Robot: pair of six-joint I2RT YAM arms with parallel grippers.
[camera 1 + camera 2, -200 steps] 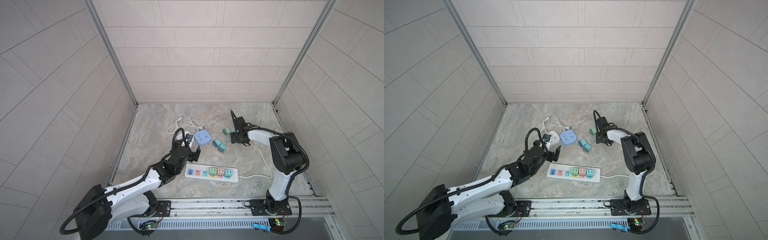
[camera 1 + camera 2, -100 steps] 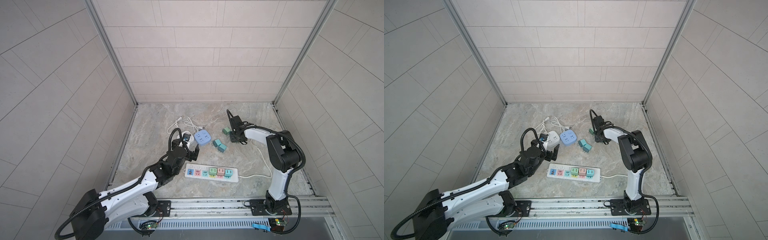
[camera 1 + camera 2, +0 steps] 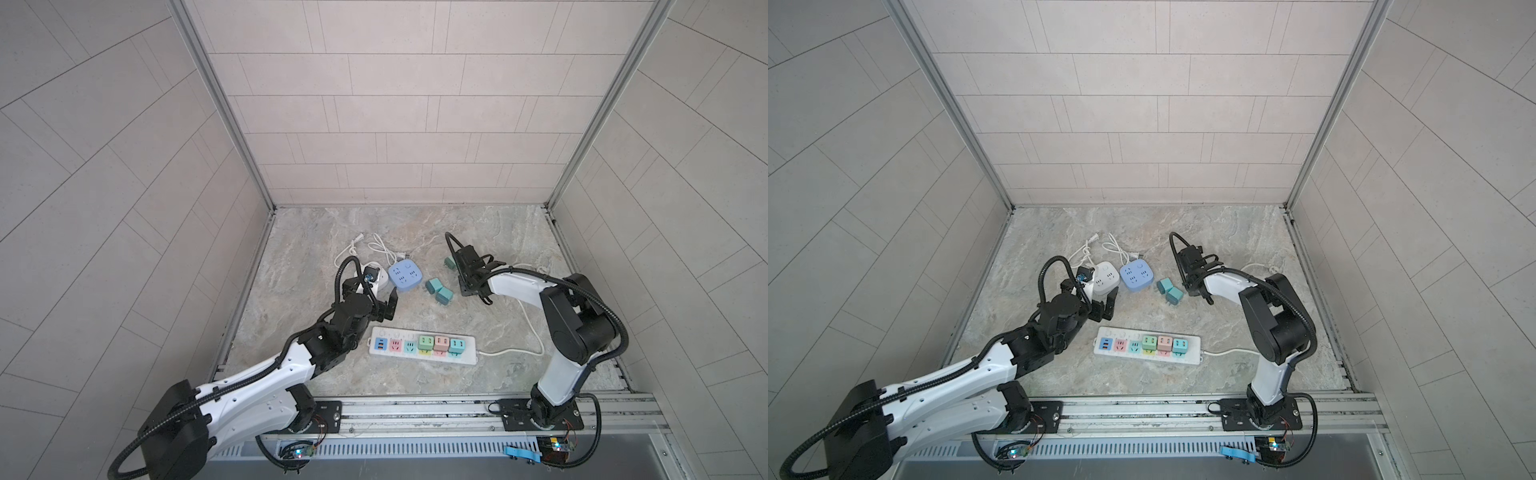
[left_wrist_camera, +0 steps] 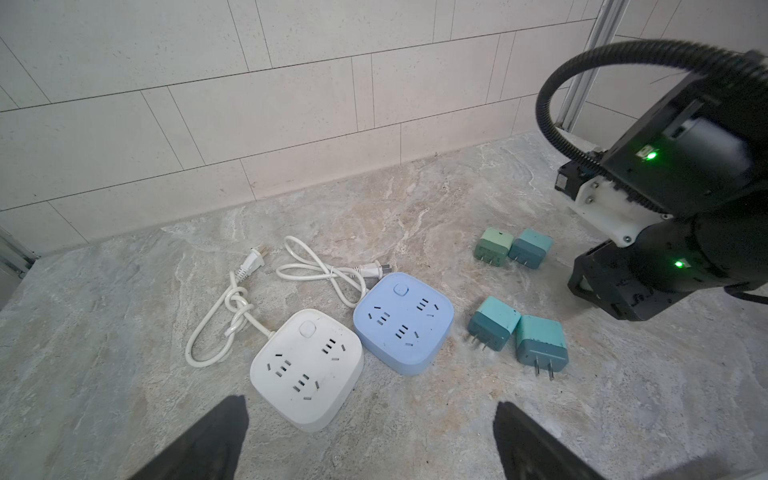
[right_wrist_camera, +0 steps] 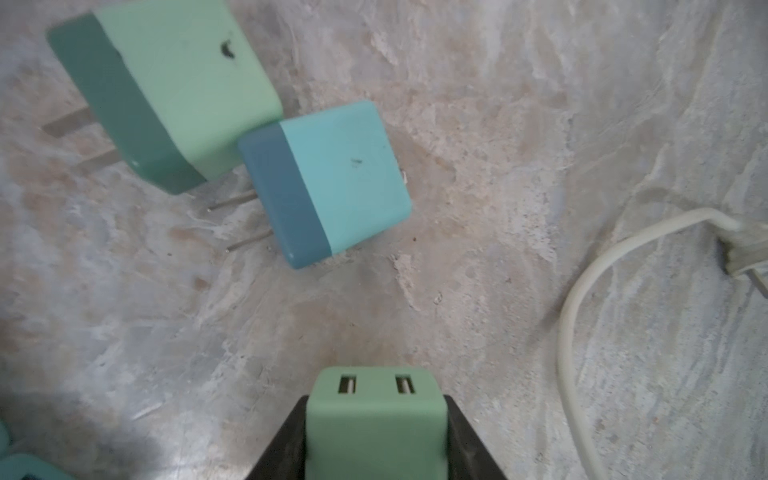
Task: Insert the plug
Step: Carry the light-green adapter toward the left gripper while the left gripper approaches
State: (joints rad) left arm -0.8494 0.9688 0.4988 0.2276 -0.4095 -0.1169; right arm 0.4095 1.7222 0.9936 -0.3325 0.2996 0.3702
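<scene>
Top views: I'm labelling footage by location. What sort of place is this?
Probably a robot test cell, not a real room: tiled panels in an aluminium frame, a left arm and right arm bolted to a rail, a power strip laid out.

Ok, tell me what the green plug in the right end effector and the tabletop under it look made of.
The green plug looks like moulded plastic, matte: even mint colour, rounded edges. The tabletop is stone or a stone-print laminate, I cannot tell which: grey-beige veining, faint sheen.
</scene>
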